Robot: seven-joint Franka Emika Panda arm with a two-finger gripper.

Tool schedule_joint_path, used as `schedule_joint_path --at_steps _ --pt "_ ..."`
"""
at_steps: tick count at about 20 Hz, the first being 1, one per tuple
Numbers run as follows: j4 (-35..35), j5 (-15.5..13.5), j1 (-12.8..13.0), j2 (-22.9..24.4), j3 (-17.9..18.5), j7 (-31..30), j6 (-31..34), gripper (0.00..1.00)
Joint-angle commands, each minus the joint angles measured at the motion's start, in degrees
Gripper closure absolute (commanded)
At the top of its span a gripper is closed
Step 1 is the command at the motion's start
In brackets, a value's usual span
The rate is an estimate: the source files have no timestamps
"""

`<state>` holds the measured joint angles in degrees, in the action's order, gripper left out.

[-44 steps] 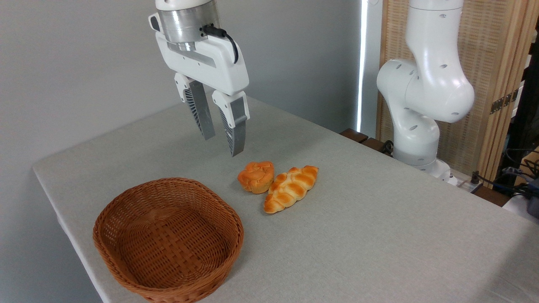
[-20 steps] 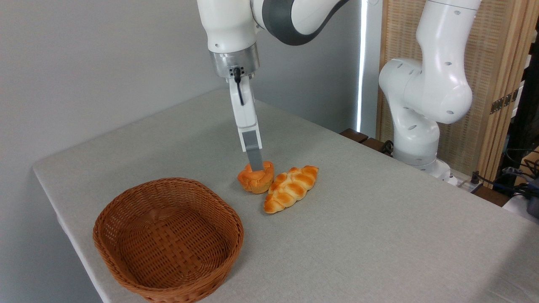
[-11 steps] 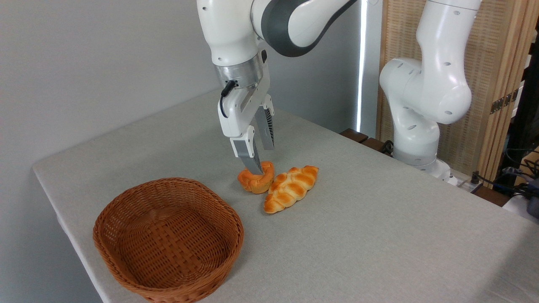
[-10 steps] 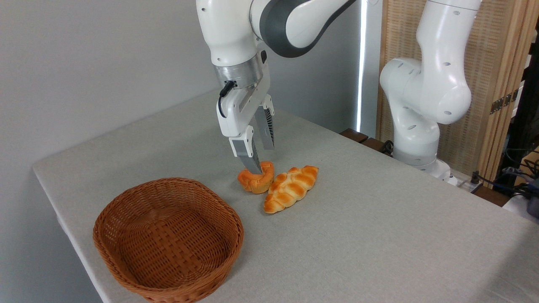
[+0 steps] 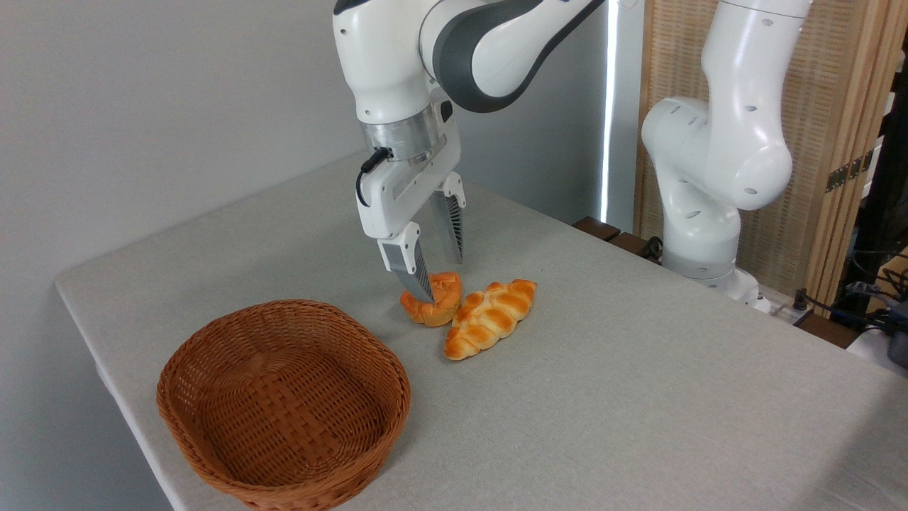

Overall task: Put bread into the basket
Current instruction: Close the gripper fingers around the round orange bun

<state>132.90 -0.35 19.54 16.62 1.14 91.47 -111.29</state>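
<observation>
Gripper [image 5: 438, 278] at frame centre, fingers spread, straddling bread [image 5: 431, 298]: near finger [image 5: 415, 273] over bun's front-left top, far finger [image 5: 449, 227] behind it. No squeeze evident yet. Bread rests on table [image 5: 638, 397], right flank touching braided loaf [image 5: 489, 317]. Basket [image 5: 284, 404], lower left, stands empty, well apart. Judged step: grasp. For good result: centre bun between fingers, keep right-hand clearance so loaf stays undisturbed, close gently on soft crust, lift straight up before carrying toward lower left.
</observation>
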Motion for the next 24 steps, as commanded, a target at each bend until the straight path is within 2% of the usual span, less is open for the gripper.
schedule_joint_path --at_steps 1,24 --pt "2.1 1.8 2.0 0.8 1.0 0.8 -1.4 0.00" --pt "4.4 2.0 2.9 -0.2 1.0 0.8 -6.0 0.00"
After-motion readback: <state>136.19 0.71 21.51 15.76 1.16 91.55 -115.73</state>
